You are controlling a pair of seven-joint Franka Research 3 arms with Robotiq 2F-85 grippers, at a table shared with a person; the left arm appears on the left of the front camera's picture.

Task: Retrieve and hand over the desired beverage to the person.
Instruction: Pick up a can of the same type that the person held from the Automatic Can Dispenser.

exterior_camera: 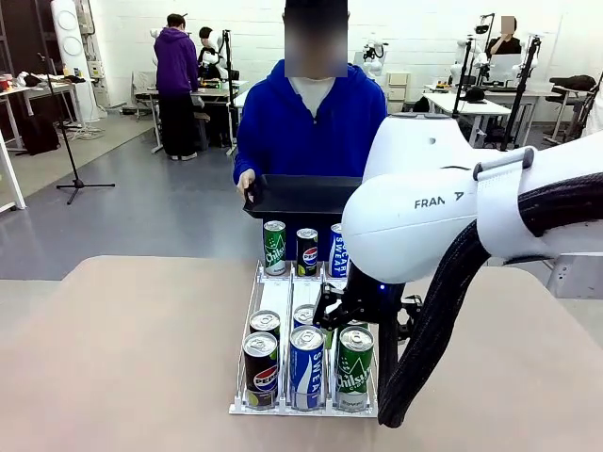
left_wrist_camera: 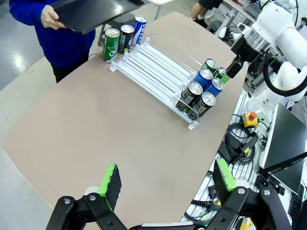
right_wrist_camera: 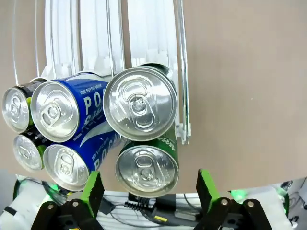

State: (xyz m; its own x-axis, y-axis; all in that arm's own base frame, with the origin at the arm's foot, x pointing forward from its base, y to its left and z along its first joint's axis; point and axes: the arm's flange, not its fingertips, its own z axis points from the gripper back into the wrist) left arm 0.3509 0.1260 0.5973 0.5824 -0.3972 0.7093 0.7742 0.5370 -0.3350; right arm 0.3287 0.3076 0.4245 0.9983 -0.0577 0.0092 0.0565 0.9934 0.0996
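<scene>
Directly beneath the right arm's fingers (right_wrist_camera: 93, 187) stands an upright green aluminium can (right_wrist_camera: 146, 167), foremost in the right lane of the clear acrylic rack (right_wrist_camera: 96, 28), seemingly the wanted drink; its long axis runs along those fingers, spread wide and empty either side of its rim. The left arm's fingers (left_wrist_camera: 111, 179), likewise open and empty, hang well apart from the rack, whose far end faces the blue-hooded person (exterior_camera: 301, 122).

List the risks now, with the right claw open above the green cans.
The open right claw hangs over the front green aluminium can, but the blue aluminium can stands tight beside it; one finger may strike it. The clear plastic rack rail runs close to the other finger and could catch it.
</scene>
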